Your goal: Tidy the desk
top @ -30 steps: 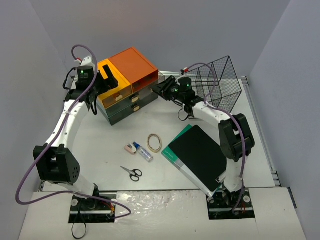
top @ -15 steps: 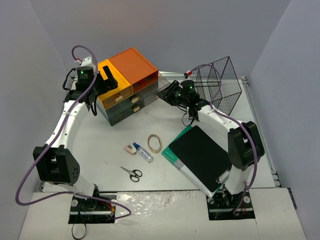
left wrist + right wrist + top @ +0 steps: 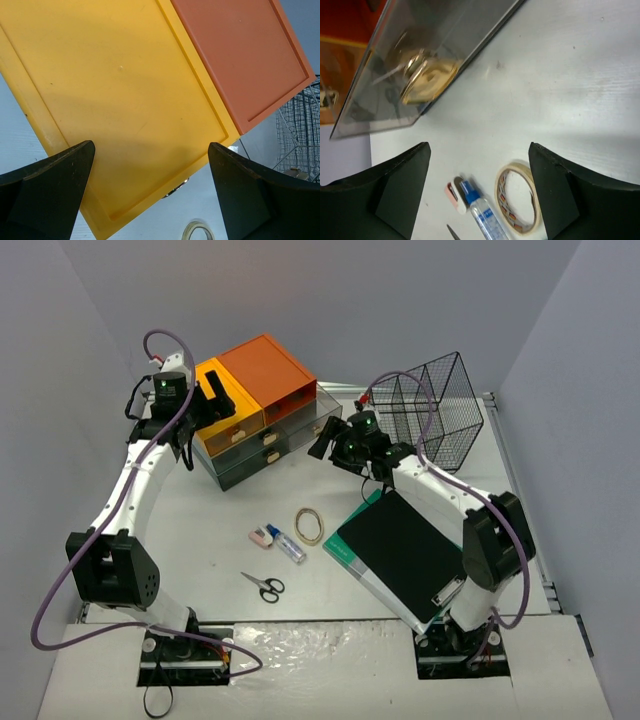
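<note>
Hovering spread and empty, the right hand (image 3: pixel 323 443) has the tape roll (image 3: pixel 309 526) below it in frame on the worktop (image 3: pixel 190 525). The left hand (image 3: pixel 217 400), also spread, is farther off.

Scissors (image 3: pixel 264 586), glue (image 3: pixel 291 545) and tape (image 3: pixel 309 526) lie before the drawer chest (image 3: pixel 262 410).

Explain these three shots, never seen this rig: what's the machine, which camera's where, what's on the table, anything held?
Two robot arms bolted at the near edge of the desk, each with a two-finger gripper. The wide picture looks down from above and behind them; the other two come from wrist cameras, the dark wedges being the fingers. On the desk: drawer chest, wire basket, black clipboard, tape ring, glue bottle, small stapler, scissors. The left gripper is open above the chest, the right gripper open near it. Nothing is held.
</note>
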Tool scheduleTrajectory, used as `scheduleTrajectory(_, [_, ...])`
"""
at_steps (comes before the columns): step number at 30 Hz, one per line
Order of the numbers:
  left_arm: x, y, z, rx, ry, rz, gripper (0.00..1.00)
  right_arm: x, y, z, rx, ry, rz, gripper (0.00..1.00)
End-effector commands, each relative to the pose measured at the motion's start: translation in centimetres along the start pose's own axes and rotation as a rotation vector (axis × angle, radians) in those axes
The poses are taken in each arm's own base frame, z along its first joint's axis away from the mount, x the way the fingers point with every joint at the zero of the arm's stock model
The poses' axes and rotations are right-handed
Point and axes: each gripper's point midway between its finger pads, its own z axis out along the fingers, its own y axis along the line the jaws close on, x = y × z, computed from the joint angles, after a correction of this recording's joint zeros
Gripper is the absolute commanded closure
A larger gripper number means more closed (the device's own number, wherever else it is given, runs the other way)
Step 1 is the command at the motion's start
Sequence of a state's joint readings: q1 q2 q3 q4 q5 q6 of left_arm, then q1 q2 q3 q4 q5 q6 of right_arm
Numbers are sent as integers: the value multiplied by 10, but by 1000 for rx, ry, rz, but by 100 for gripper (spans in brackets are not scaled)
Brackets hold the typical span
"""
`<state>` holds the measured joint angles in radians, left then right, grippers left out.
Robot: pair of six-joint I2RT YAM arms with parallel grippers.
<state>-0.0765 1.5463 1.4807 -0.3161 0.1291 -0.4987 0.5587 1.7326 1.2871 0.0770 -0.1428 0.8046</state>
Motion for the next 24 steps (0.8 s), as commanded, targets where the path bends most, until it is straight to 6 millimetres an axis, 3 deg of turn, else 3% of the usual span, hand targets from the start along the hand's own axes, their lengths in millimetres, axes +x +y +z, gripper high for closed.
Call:
scheduleTrajectory(1, [21,21,-9,-85,98,1,3,-14,32,-53,-30,-75,-124,23])
scheduleTrajectory(3, [21,22,-10,-90,102,3,3,1,24,-56,16,-35,-178,24])
scheduleTrajectory(10, [19,23,-12,-93,95,12,3,102,-14,-45,127,190,-362,34])
scheduleTrajectory(16, [18,23,-12,-95,95,18,3,159,-26,-32,189,264,-553,42])
scheduleTrajectory(24, [20,24,-10,-101,100,18,3,188,-15,-23,167,306,-679,49])
